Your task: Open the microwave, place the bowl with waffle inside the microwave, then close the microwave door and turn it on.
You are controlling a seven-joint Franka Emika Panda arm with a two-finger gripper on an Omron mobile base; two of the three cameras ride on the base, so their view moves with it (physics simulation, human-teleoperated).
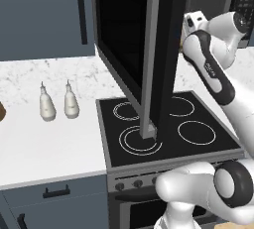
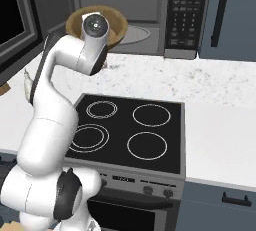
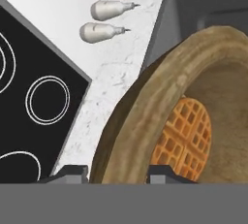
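Note:
The tan-brown bowl hangs tilted in the air just in front of the open microwave, partly hidden behind my wrist. In the hand view the bowl's thick rim runs up between my finger tips, and a golden waffle lies inside. My gripper is shut on that rim. The keypad strip sits to the right of the grey interior. The microwave door stands swung wide open, its grey edge facing the left base camera.
Below lies a black stovetop with white rings, set in a white marble counter. Two white bottles stand on the counter left of the stove. The open door juts out over the stovetop's left side.

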